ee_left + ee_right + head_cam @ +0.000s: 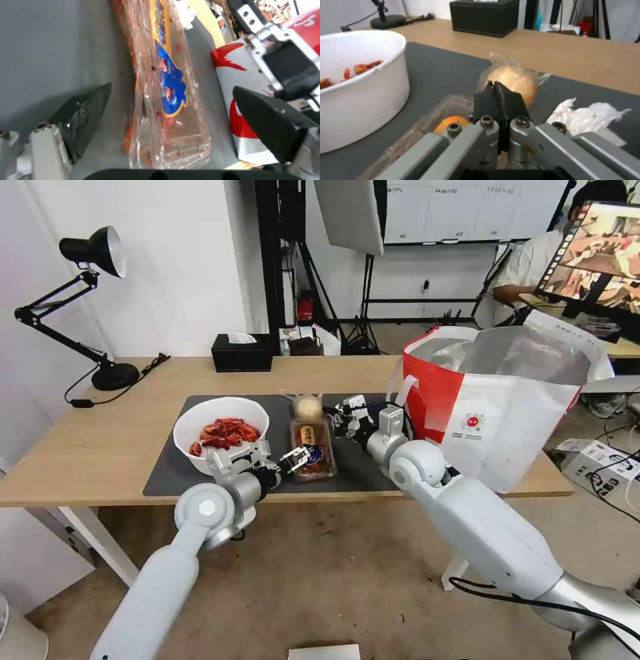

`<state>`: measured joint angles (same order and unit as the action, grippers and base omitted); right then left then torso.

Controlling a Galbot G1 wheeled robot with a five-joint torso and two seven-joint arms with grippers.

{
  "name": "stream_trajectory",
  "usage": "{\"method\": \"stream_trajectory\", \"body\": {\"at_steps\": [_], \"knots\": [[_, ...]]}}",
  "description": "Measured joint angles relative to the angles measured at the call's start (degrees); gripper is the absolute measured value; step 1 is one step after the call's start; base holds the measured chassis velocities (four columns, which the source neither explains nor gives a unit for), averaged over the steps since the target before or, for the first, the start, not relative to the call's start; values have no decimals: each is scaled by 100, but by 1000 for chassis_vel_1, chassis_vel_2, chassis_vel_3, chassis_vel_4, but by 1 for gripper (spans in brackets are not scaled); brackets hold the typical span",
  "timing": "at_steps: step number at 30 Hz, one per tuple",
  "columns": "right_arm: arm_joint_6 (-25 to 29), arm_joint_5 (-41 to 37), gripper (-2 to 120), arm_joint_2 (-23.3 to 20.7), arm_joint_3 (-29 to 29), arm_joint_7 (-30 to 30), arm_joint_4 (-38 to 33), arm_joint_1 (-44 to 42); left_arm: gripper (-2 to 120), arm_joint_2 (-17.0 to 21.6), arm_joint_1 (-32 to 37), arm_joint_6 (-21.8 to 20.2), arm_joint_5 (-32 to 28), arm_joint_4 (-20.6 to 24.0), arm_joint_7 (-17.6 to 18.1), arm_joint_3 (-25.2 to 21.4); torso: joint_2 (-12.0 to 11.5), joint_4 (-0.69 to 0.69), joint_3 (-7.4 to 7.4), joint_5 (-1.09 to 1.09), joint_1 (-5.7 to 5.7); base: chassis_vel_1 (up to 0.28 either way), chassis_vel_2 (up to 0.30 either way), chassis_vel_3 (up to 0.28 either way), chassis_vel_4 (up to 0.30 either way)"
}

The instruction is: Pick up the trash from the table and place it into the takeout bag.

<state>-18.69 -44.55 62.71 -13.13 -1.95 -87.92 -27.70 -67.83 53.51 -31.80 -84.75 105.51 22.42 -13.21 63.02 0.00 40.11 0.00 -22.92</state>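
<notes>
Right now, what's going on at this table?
A two-armed robot is clearing trash off the table. Its left gripper is open, with the near end of the clear tray between its fingers on the mat. The right gripper is shut and empty, just in front of the knotted bag with the tissue beside it. The bowl of shells is on the mat, and the takeout bag stands open at the table's right end.

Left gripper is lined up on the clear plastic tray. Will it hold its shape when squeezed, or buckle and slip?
The tray looks thin and see-through, so it will probably flex or buckle under a squeeze. Reddish smears on it suggest grease, so it may slip. The left gripper is open around its end, so the long tray may sag when lifted.
</notes>
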Motion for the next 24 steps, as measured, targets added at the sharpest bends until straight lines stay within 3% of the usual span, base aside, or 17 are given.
{"method": "stream_trajectory", "body": {"at_steps": [5,24], "knots": [[-100,10,0,117,-210,153,261,150,89,11,42,0,24,6,-13,-19,0,0,0,0,0,0,0,0,0],[-332,77,0,285,-383,295,636,308,88,54,67,31,60,43,-53,-37,0,0,0,0,0,0,0,0,0]]}}
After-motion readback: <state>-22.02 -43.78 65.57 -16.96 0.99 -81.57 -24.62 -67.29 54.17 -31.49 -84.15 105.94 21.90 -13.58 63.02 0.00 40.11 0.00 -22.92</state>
